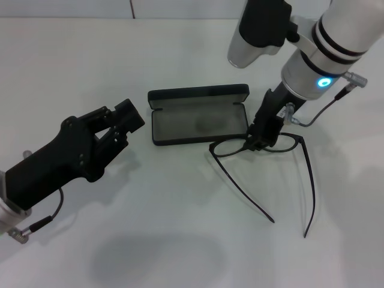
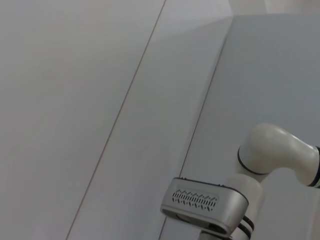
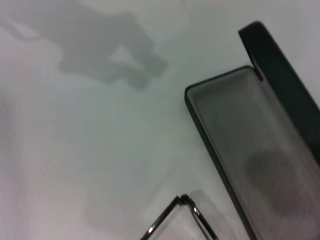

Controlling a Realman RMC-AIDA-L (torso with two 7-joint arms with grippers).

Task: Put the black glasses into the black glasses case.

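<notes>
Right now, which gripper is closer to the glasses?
The right one. The right gripper is down at the front frame of the glasses, at the bridge. The left gripper hovers to the left of the open case.

One pair of black glasses [image 1: 264,147] lies on the white tabletop [image 1: 180,228], with two lenses and two long temple arms spread toward the near edge. One black glasses case [image 1: 198,117] sits open just left of and beyond them. Two tools are in view: the left tool [image 1: 123,123] and the right tool [image 1: 259,141].
</notes>
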